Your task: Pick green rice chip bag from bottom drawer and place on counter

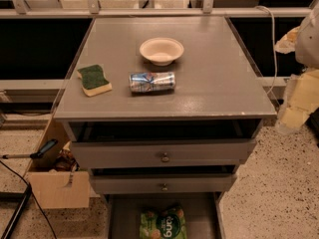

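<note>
The green rice chip bag [163, 224] lies flat in the open bottom drawer [119, 218], at the lower edge of the camera view, white lettering facing up. The counter [219, 83] is the grey top of the cabinet above it. My gripper [288, 117] shows as pale yellow and white parts at the right edge of the view, beside the cabinet's right side well above counter height. It is well away from the bag and touches nothing I can see.
On the counter stand a cream bowl [161, 50], a soda can on its side [152, 81] and a green-and-yellow sponge [93, 79]. Two knobbed drawers [163, 156] sit slightly open above the bottom one. A cardboard box [55, 188] stands left of the cabinet.
</note>
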Motion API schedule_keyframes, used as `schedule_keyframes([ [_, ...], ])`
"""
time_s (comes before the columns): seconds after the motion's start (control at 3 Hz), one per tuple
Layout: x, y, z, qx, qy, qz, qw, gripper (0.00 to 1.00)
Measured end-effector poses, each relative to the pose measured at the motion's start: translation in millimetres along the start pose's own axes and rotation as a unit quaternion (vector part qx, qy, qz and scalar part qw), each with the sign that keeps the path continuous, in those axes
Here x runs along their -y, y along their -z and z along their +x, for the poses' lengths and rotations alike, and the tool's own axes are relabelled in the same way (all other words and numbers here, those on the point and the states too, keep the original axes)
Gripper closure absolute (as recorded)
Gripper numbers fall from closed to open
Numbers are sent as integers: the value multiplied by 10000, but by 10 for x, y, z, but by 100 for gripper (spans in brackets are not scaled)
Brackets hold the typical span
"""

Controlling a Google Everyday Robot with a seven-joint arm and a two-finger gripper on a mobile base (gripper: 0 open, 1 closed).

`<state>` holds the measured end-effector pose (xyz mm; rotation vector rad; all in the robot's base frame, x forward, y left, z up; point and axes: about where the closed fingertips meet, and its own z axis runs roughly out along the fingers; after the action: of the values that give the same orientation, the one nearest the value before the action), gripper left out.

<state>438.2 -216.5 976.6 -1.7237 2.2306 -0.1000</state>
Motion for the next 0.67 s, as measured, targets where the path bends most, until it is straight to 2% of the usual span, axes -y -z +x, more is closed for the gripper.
schedule_keyframes([
  [0.33,-4,7,-11,31,15,27,10000,0],
  [0.67,-280,-307,-22,604,250,-273,9975,0],
])
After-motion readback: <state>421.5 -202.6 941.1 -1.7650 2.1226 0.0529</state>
